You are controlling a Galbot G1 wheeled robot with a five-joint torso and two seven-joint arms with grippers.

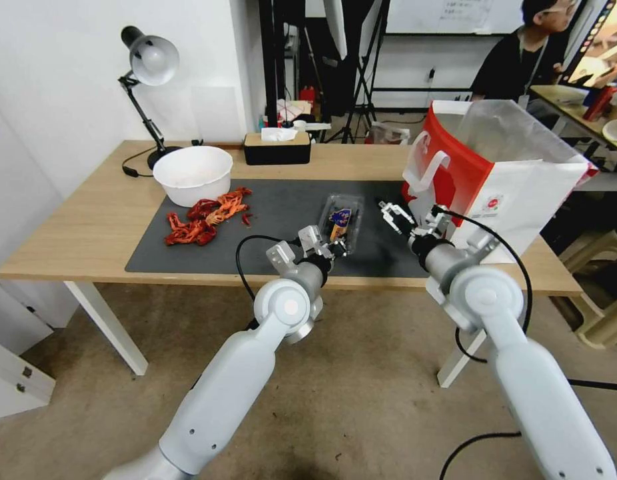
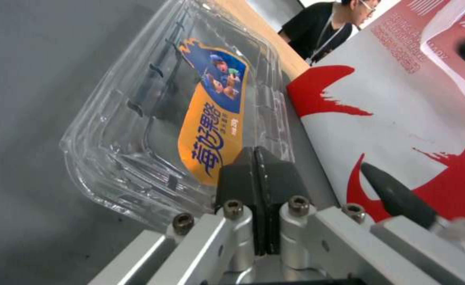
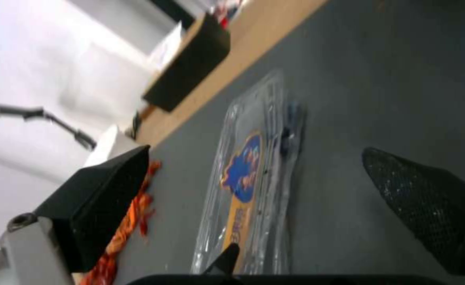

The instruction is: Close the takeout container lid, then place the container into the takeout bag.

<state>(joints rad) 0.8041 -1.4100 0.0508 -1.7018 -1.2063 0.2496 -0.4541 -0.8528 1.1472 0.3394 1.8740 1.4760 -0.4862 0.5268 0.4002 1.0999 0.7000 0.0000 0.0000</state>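
The clear takeout container [image 1: 342, 217] lies flat on the dark mat, and its lid [image 2: 211, 103], with an orange and blue label, is down over the tray. Whether it is latched I cannot tell. My left gripper [image 1: 337, 248] is at the container's near end. Its black fingers [image 2: 243, 174] are shut together against the near rim of the takeout container [image 2: 137, 130]. My right gripper [image 1: 396, 217] hovers open just right of the container, in front of the takeout bag [image 1: 522, 193]. The right wrist view shows the takeout container [image 3: 254, 178] beyond the wide-apart right fingers [image 3: 105, 198].
The white and red bag [image 2: 391, 99] stands upright and open-mouthed at the table's right end. A white bowl [image 1: 192, 173] and red shells [image 1: 205, 221] lie on the mat's left part. A black tissue box [image 1: 277, 148] and a desk lamp [image 1: 148, 63] stand at the back.
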